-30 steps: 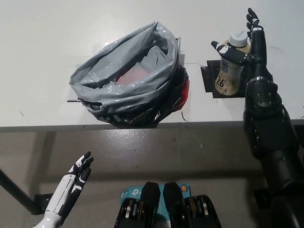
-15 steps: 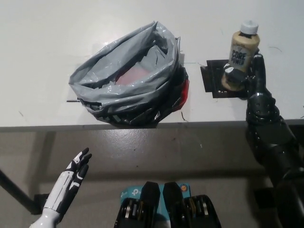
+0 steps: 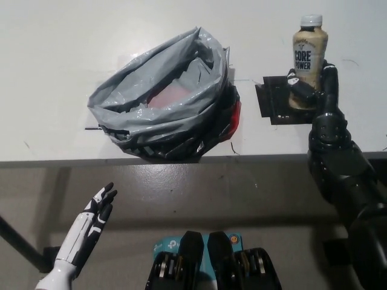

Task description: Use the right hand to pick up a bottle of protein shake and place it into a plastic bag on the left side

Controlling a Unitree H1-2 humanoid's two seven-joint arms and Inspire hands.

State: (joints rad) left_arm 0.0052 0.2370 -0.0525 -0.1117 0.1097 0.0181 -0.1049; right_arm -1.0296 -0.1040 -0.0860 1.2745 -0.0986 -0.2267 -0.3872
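The right hand (image 3: 315, 84) has its fingers (image 3: 300, 89) closed low around the protein shake bottle (image 3: 309, 53) above the black mat (image 3: 277, 101), so the tall bottle could tip while moving toward the plastic bag (image 3: 163, 99); the left hand (image 3: 97, 211) rests open below the surface (image 3: 60, 48).

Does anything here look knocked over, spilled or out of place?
Nothing looks spilled or knocked over. The protein shake bottle stands upright, capped, with the black right hand closed around its base. The grey plastic bag is crumpled but open. The white left hand rests open below the table edge.
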